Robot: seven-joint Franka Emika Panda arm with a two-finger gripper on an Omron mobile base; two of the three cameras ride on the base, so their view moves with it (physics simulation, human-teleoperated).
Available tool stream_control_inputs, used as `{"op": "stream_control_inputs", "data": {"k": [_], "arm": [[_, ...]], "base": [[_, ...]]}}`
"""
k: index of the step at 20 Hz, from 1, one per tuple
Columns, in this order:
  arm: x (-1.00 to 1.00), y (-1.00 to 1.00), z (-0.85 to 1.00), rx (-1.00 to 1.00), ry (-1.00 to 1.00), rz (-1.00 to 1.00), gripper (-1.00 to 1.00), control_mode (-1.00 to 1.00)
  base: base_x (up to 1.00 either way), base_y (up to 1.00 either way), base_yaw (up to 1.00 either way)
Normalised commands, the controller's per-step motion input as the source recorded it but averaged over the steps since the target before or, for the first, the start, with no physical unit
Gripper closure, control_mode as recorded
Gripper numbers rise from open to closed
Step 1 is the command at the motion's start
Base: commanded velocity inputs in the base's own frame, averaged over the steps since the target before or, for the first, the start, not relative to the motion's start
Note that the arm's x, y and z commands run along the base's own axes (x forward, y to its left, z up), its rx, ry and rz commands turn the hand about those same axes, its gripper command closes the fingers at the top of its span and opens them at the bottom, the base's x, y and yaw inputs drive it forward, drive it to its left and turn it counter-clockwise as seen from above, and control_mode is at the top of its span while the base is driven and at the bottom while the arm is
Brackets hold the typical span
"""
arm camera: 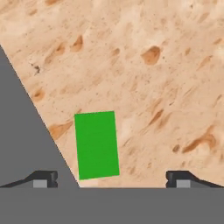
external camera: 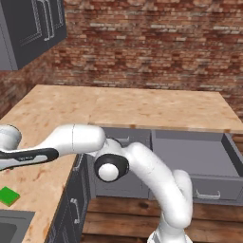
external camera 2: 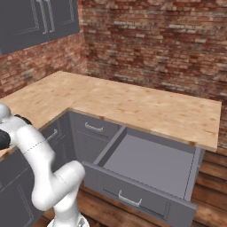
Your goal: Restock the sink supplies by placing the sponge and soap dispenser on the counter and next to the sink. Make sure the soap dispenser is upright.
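Sponge [arm camera: 96, 145] lies flat on counter [arm camera: 166, 87] beside sink [arm camera: 26, 144]; gripper [arm camera: 112, 179] spread wide, empty. Next we'd fetch the soap dispenser.

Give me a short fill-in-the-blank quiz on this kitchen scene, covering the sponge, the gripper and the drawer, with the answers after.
1. The sponge lying on the counter is coloured ____.
2. In the hand view, the gripper fingers stand ____, with nothing between them.
3. The drawer under the counter is pulled ____.
4. In the left base view, the sponge lies beside the dark ____.

Answers: green; open; open; sink
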Motion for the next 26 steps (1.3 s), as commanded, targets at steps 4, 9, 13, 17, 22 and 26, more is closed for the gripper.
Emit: {"op": "stream_control_inputs", "data": {"k": [4,9,13,17,22,26], "arm": [[-0.42,-0.83,0.24,0.15,0.00,-0.08,-1.00,-1.00],[-0.14,-1.00,0.32,0.21,0.01,-0.10,-1.00,-1.00],[0.00,-1.00,0.29,0.16,0.03,-0.08,-1.00,-1.00],[-0.14,-0.99,0.10,0.15,0.00,-0.10,-1.00,-1.00],[-0.41,-0.97,0.01,0.16,0.00,-0.13,-1.00,-1.00],[-0.49,-0.93,0.10,0.16,0.00,-0.16,-1.00,-1.00]], "base": [[0.00,0.00,0.00],[0.00,0.00,0.00],[0.00,0.00,0.00],[0.00,0.00,0.00],[0.00,0.00,0.00],[0.00,0.00,0.00]]}}
